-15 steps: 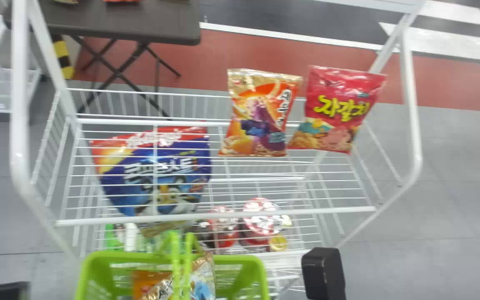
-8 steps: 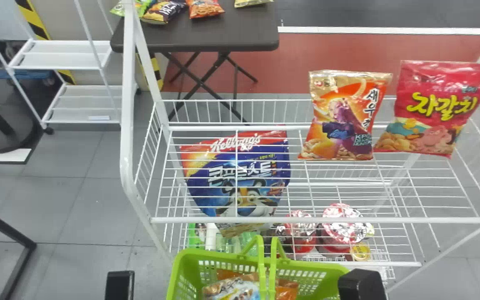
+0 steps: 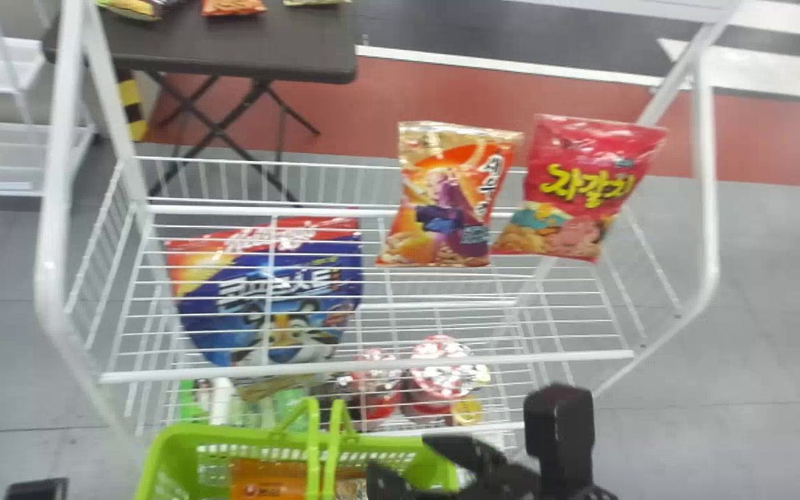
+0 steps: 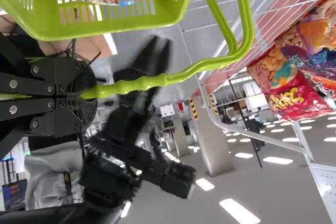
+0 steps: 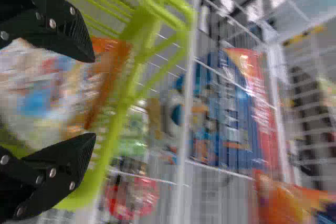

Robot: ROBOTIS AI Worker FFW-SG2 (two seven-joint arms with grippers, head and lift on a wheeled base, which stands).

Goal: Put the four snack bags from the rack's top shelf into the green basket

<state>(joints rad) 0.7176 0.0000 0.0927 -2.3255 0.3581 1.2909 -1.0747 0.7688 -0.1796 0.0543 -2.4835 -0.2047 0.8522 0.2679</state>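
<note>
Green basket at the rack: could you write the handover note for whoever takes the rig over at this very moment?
Left tool: shut on the basket's handle.
Right tool: open, over the basket, nothing clearly gripped.
Green basket: in front of the rack, holding an orange bag and a white-patterned bag.
Done: those two bags are in the basket.
Left: the gold-and-orange bag and the red bag to its right, side by side on the top shelf. Both still need to go into the basket.
</note>
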